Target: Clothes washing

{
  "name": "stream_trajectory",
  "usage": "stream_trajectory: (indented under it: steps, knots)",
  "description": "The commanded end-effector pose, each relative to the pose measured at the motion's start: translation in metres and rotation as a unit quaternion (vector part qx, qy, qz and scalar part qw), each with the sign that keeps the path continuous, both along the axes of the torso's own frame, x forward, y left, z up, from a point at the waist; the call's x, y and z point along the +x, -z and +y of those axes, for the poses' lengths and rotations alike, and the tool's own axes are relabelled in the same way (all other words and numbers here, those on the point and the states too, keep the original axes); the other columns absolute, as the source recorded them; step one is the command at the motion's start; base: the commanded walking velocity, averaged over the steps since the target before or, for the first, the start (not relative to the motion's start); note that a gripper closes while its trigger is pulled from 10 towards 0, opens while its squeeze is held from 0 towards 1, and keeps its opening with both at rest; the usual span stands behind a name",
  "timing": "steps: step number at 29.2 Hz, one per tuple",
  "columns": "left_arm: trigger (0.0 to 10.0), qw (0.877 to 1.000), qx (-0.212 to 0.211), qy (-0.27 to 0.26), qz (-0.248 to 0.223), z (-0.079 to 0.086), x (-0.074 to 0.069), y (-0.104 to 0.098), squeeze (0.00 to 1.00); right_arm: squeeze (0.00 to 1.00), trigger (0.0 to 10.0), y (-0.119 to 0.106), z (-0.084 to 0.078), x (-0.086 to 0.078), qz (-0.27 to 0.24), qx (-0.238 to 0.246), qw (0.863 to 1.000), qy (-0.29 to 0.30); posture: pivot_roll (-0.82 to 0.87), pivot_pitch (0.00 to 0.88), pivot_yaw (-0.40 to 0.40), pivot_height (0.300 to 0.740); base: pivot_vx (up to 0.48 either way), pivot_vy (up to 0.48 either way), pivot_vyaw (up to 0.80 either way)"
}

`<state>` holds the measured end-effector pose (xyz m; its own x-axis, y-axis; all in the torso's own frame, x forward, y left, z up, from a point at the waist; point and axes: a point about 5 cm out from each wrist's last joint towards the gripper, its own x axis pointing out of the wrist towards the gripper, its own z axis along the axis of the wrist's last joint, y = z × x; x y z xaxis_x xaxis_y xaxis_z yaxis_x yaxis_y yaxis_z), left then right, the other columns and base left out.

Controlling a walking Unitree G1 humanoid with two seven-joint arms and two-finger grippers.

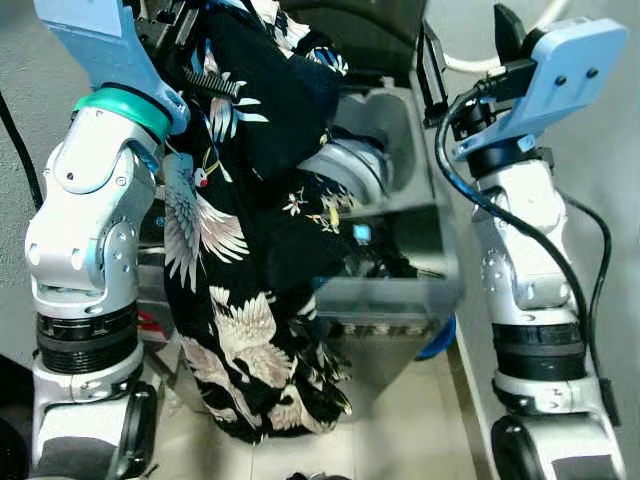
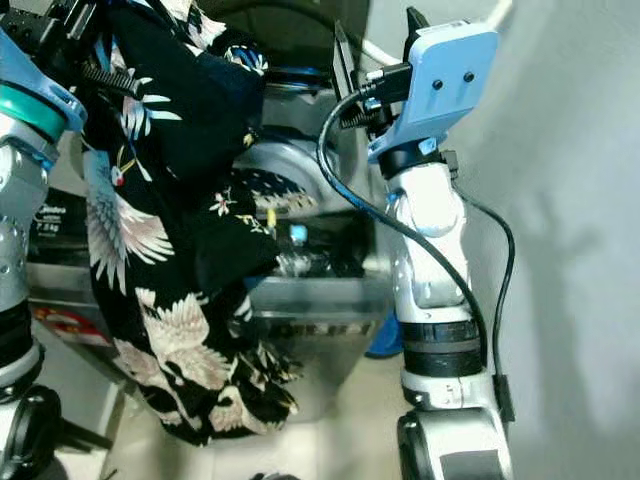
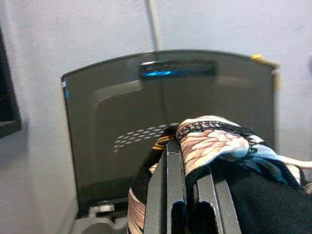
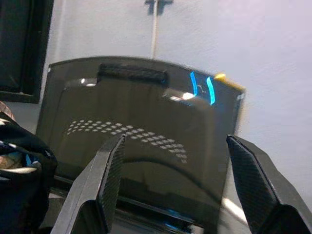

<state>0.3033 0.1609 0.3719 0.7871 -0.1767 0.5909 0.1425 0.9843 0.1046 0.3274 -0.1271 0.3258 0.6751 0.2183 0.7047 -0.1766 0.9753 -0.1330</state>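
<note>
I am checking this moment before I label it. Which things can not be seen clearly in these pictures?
- Drum of the washing machine: in the eye views the black crane-print garment hangs over the opening and hides most of it.
- Left pincer: its tips are buried in the garment in the left wrist view.
- Small label on the machine's front in the right eye view: too small to read.
- Right pincer: open before the raised dark lid, holding nothing.

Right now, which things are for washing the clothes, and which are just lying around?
For the washing:
- the black crane-print garment, held up by the left pincer
- the washing machine below it, its dark lid raised
- the right pincer, open with nothing in it

Just lying about:
- a blue thing on the floor beside the machine; what it is can't be made out
</note>
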Motion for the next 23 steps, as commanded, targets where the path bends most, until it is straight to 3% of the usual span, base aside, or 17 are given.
stream_trajectory:
  steps: [1, 20, 23]
  knots:
    - [10.0, 1.000, 0.004, 0.008, -0.005, -0.0041, -0.0005, -0.0016, 0.00, 0.00, 10.0, 0.0015, -0.0048, 0.0004, 0.004, 0.004, 1.000, 0.006, 0.05, 0.044, 0.025, 0.740, 0.000, 0.000, 0.00]
    - [10.0, 1.000, 0.010, 0.024, -0.005, -0.0080, -0.0004, -0.0002, 0.00, 0.00, 10.0, 0.0018, -0.0062, 0.0008, 0.005, 0.004, 1.000, 0.008, 0.06, 0.045, 0.026, 0.740, 0.000, 0.000, 0.00]
    - [10.0, 0.999, 0.037, 0.018, -0.033, -0.0086, -0.0025, -0.0059, 0.00, 0.00, 10.0, 0.0010, -0.0058, 0.0001, 0.003, 0.004, 1.000, 0.005, 0.06, 0.047, 0.024, 0.740, 0.000, 0.000, 0.00]
